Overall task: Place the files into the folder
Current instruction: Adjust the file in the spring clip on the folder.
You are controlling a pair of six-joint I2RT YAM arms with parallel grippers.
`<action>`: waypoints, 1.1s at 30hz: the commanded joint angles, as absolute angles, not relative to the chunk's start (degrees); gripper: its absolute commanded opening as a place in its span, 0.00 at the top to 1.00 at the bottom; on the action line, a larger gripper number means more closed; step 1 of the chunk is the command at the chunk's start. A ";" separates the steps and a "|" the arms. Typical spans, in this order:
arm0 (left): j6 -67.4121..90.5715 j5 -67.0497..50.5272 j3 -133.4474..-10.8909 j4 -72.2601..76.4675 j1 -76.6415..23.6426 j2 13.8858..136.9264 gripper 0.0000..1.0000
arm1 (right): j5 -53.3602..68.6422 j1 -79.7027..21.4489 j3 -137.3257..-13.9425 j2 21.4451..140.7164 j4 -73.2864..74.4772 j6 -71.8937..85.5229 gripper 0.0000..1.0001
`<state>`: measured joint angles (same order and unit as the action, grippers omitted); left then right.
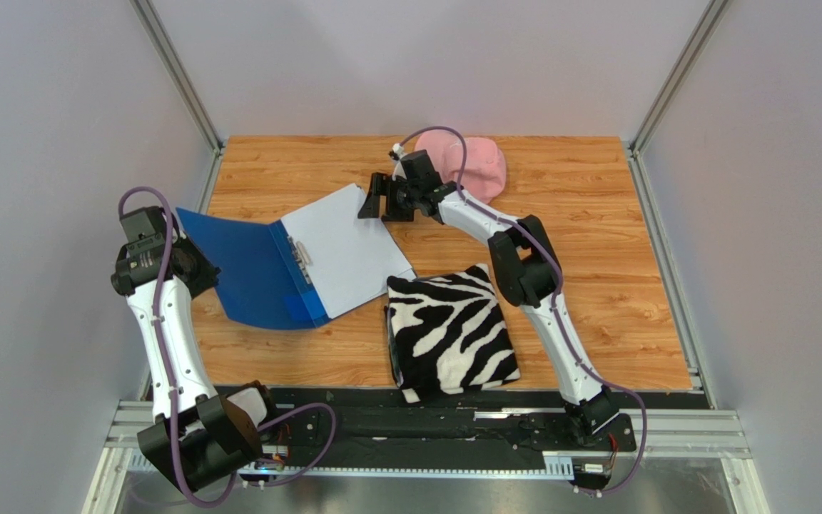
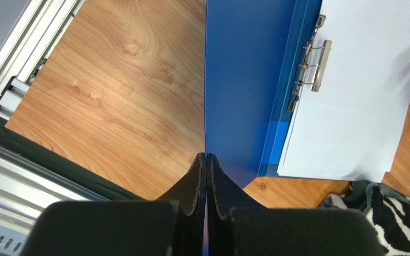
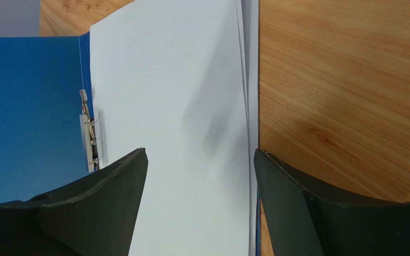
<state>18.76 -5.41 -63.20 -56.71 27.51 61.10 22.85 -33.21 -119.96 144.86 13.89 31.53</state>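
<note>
Bright even light, soft shadow across the files [image 3: 191,80]

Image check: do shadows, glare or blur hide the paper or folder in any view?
Top view: even light, no glare, folder and paper sharp. Left wrist view: left gripper dark and soft-edged at the bottom; faint shadow on the paper, upper right. Right wrist view: grey shadow on the paper by the open right gripper; table grain crisp.

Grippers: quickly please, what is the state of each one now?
Left gripper: closed on the edge of the folder cover.
Right gripper: open, holding nothing, over the files.
</note>
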 commanded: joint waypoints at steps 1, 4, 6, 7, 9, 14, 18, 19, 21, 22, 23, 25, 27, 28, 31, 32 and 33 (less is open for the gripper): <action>19.78 -5.01 -62.40 -55.37 27.42 60.29 1.00 | 24.62 -33.14 -119.54 139.67 12.23 32.34 0.21; 19.25 -5.01 -62.05 -55.11 27.33 60.38 1.00 | 22.86 -32.43 -122.50 141.58 10.81 31.20 0.20; 19.07 -5.62 -62.14 -55.11 27.42 60.38 1.00 | 22.94 -31.47 -125.41 143.51 11.33 31.81 0.19; 18.90 -5.80 -62.05 -55.19 27.33 60.38 1.00 | 23.46 -31.12 -128.55 144.92 11.95 32.25 0.19; 19.33 -5.98 -62.31 -55.20 27.33 60.29 1.00 | 23.38 -30.67 -129.81 146.60 14.06 32.52 0.19; 20.48 -5.89 -62.05 -54.58 27.33 59.77 1.00 | 20.48 -30.41 -125.70 143.71 20.81 28.31 0.19; 21.71 -5.10 -61.35 -53.97 27.33 58.71 1.00 | 18.64 -29.97 -114.72 135.65 22.68 25.14 0.19; 21.88 -4.84 -61.35 -53.88 27.33 58.28 1.00 | 17.24 -29.88 -112.26 134.22 22.76 24.01 0.19; 22.32 -4.57 -61.00 -53.53 27.33 57.75 1.00 | 16.61 -29.88 -107.17 131.07 23.03 23.12 0.19; 22.50 -4.31 -60.91 -53.35 27.33 57.22 1.00 | 16.70 -29.80 -106.01 130.35 23.64 22.94 0.19; 22.85 -4.31 -60.65 -53.26 27.33 57.13 1.00 | 16.87 -29.88 -105.04 129.73 23.99 22.77 0.19; 22.94 -4.39 -60.47 -53.35 27.33 56.87 1.00 | 18.01 -29.97 -102.84 128.42 25.30 22.59 0.19; 23.11 -4.92 -60.38 -53.44 27.33 56.95 1.00 | 19.07 -30.14 -100.04 127.62 24.53 23.02 0.19; 23.12 -5.01 -60.38 -53.52 27.42 56.87 1.00 | 20.03 -30.67 -99.24 127.01 23.13 23.29 0.19; 23.38 -4.83 -60.38 -53.61 27.33 56.34 1.00 | 21.44 -31.90 -98.44 126.83 22.50 24.34 0.20; 23.38 -4.57 -60.64 -53.79 27.42 56.51 1.00 | 21.53 -32.25 -98.18 126.48 22.15 24.52 0.20; 23.47 -4.57 -60.82 -54.05 27.42 56.51 1.00 | 21.45 -32.69 -97.74 126.39 21.71 24.96 0.20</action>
<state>22.41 -5.41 -60.47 -55.02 27.46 57.76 19.73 -30.35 -99.50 129.23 22.81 24.51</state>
